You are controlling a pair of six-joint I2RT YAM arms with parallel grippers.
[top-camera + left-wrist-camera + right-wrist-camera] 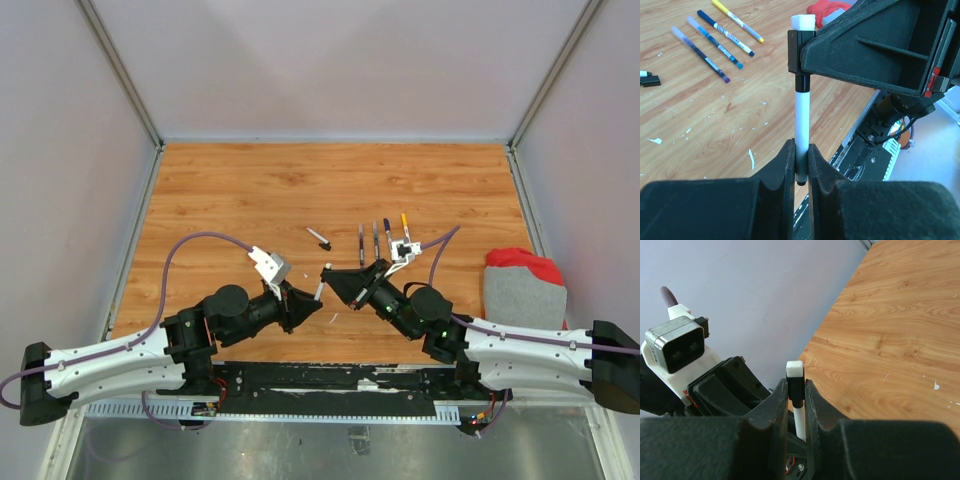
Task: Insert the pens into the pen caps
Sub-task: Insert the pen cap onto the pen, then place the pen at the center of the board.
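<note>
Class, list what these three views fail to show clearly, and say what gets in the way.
Both wrist views: how deep the thin white-barrelled pen sits in the short black plastic cap; the right gripper covers the joint.
Left wrist view: a small black-and-white piece, cut off by the left edge.
Top view: print on the loose pens, too small.

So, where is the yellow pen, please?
In the top view, the yellow pen lies rightmost in the row of four pens, beside the dark blue one.
</note>
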